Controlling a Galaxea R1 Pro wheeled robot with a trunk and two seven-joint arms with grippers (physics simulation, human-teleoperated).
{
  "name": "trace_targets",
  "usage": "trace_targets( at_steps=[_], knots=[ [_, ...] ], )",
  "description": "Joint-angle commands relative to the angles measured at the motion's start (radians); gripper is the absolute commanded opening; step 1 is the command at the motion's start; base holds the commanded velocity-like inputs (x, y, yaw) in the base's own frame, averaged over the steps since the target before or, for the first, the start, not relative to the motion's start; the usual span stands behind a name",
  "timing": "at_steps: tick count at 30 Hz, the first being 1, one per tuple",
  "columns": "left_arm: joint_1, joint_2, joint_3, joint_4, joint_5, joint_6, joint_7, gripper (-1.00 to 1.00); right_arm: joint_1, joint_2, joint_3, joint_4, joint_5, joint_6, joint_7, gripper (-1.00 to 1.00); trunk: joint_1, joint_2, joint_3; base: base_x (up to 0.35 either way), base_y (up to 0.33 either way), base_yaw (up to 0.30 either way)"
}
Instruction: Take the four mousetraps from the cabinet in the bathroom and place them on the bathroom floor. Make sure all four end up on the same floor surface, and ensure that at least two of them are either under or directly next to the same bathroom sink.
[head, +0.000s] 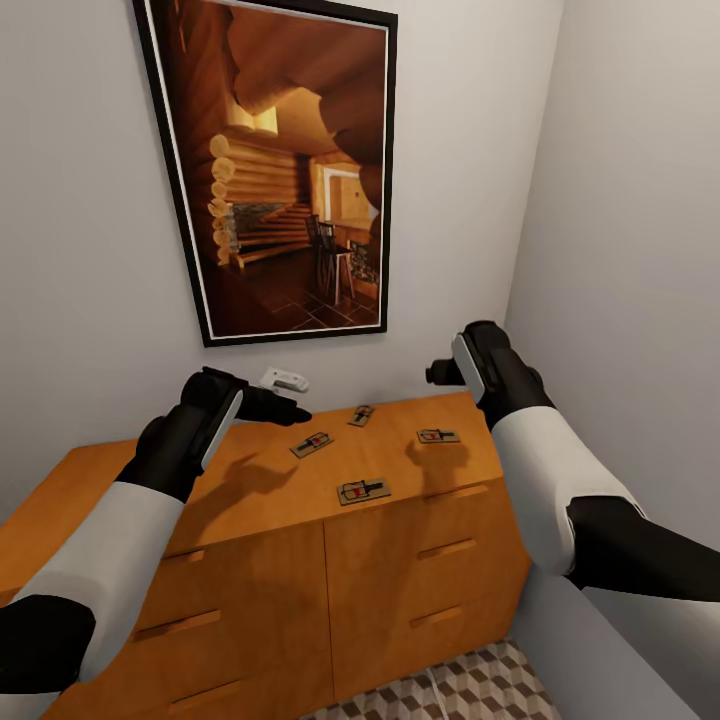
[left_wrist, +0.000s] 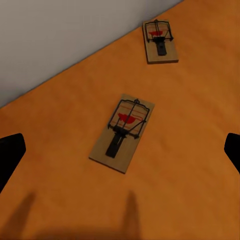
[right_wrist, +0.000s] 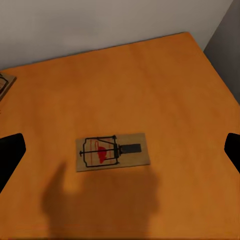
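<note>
- Overhead, head view: four mousetraps lie flat on top of the cabinet (head: 250, 520), below a framed picture (head: 280, 170) on the wall. One mousetrap (head: 312, 444) lies just ahead of the left gripper (head: 285, 408); a second (head: 362, 415) lies nearer the wall; a third (head: 438, 436) lies below the right gripper (head: 440, 373); a fourth (head: 363, 490) lies near the front edge. A patch of cube-patterned bathroom floor (head: 470, 690) shows below the drawers. A small white part of the left gripper shows against the wall.
- Left wrist view: jaws spread wide, holding nothing, dark fingertips (left_wrist: 10, 155) at either margin. One trap (left_wrist: 122, 132) lies centred between them, another (left_wrist: 160, 41) beyond it, near the wall.
- Right wrist view: jaws likewise spread and empty, fingertips (right_wrist: 10, 152) at the margins, one trap (right_wrist: 112, 151) centred on the cabinet top.
- Handling, as judged: each trap looks light, stiff and thin. Pinching across the board's long edges seems best, clear of the wire; flatness against the wood may cause slipping.
</note>
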Motion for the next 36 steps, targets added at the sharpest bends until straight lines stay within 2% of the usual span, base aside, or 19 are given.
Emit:
trace_targets(
  at_steps=[1,9,14,18,21,22,26,30,36],
  knots=[
    [-0.001,0.001,-0.002,0.000,-0.006,0.003,-0.006,1.00,-0.001,0.000,-0.004,0.002,0.001,0.003,0.000,1.00,0.000,-0.001,-0.001,0.000,0.000,0.000],
    [-0.001,0.001,-0.002,0.004,-0.005,0.003,-0.006,1.00,-0.001,-0.006,-0.002,0.010,-0.001,0.003,0.025,1.00,0.000,-0.001,-0.001,0.000,0.000,0.000],
    [-0.001,0.000,-0.002,0.006,-0.004,0.002,-0.008,1.00,-0.001,-0.009,0.012,0.011,-0.002,0.003,0.058,1.00,0.000,-0.001,-0.001,0.000,0.000,0.000],
    [-0.001,-0.001,-0.002,0.007,-0.002,-0.001,-0.008,1.00,-0.001,-0.018,0.062,0.012,-0.001,0.003,0.110,1.00,0.000,-0.001,-0.001,0.000,0.000,0.000],
    [-0.001,-0.001,-0.002,0.007,-0.002,-0.003,-0.009,1.00,-0.001,-0.035,0.111,0.012,-0.001,0.003,0.160,1.00,0.000,-0.001,-0.001,0.000,0.000,0.000],
    [-0.001,-0.001,-0.002,0.007,-0.002,-0.003,-0.009,1.00,-0.001,-0.035,0.111,0.012,-0.001,0.003,0.160,1.00,0.000,-0.001,-0.001,0.000,0.000,0.000],
    [-0.001,-0.002,-0.002,0.008,-0.002,-0.003,-0.009,1.00,-0.001,-0.059,0.163,0.012,0.002,0.003,0.227,1.00,0.000,-0.001,-0.001,0.000,0.000,0.000],
    [-0.001,-0.002,-0.002,0.009,-0.001,-0.004,-0.009,1.00,-0.001,-0.076,0.189,0.012,0.005,0.003,0.266,1.00,0.000,-0.001,-0.001,0.000,0.000,0.000],
    [-0.001,-0.002,-0.002,0.010,0.000,-0.004,-0.009,1.00,-0.001,-0.085,0.200,0.012,0.011,0.003,0.283,1.00,0.000,-0.001,-0.001,0.003,0.000,0.000]
  ],
)
